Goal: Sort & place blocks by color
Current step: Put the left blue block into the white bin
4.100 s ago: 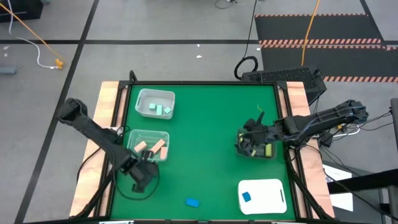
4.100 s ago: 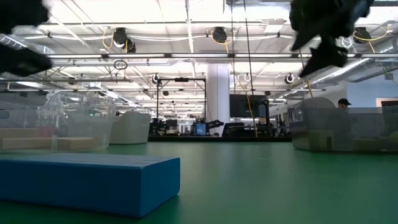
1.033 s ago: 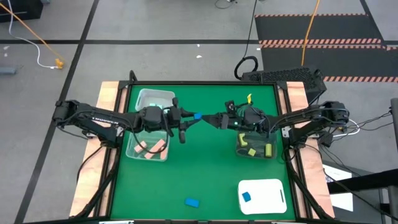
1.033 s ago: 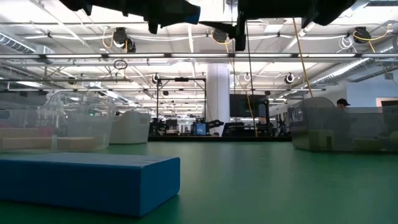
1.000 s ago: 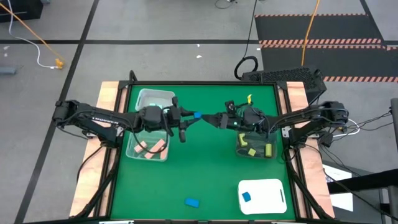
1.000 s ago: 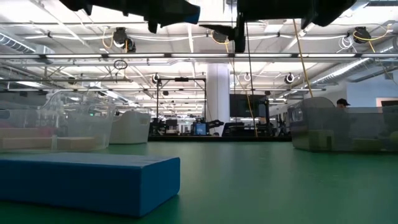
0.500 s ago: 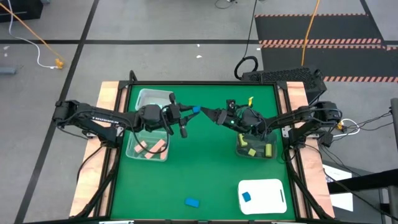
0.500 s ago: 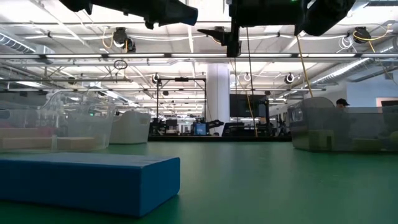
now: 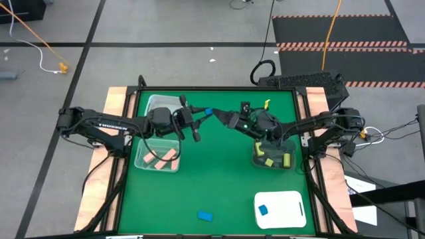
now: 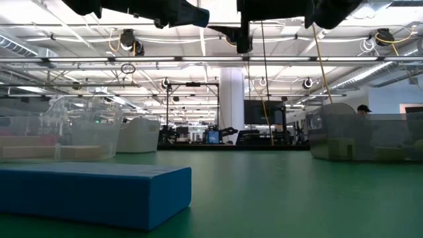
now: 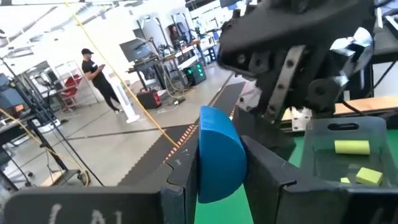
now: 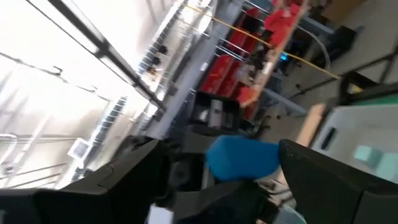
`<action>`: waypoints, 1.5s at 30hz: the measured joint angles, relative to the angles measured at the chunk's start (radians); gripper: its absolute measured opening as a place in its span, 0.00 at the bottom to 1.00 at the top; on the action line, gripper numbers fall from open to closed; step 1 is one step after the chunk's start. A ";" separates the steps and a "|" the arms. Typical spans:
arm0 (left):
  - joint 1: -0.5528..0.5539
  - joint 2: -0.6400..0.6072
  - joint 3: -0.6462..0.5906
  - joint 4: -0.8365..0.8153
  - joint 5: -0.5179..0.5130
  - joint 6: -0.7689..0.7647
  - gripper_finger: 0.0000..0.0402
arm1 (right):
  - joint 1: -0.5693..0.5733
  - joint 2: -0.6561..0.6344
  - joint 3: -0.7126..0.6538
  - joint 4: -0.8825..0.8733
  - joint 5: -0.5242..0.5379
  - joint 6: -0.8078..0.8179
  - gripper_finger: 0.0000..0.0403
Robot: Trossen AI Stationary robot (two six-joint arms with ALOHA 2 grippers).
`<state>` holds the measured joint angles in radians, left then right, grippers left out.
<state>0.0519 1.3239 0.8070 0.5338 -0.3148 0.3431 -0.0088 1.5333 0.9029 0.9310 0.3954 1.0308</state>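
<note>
A blue bar (image 9: 205, 216) lies flat at the near edge of the green tabletop (image 9: 219, 172), its long axis running left to right; the low view cuts off its left end. A smaller blue block (image 9: 263, 210) sits on the white tray (image 9: 282, 212). Mid-table, raised, the left gripper (image 9: 201, 117) pinches a blue block (image 9: 208, 113) that points at the right gripper (image 9: 229, 119), whose jaws stand spread around it. A large hall lies behind. The grippers are cropped in the low view.
</note>
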 joint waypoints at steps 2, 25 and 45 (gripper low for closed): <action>0.000 0.000 0.000 0.004 0.001 0.003 0.24 | -0.006 0.001 0.010 -0.054 0.000 0.024 0.78; 0.041 0.000 0.000 0.063 0.053 0.005 0.24 | -0.038 0.003 0.064 -0.118 -0.025 0.000 0.78; 0.037 0.000 0.000 0.050 0.078 0.015 0.24 | -0.060 0.138 0.159 -0.058 -0.134 0.028 0.63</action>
<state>0.0891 1.3239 0.8074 0.5837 -0.2371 0.3580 -0.0687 1.6714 1.0622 0.8731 0.2614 1.0588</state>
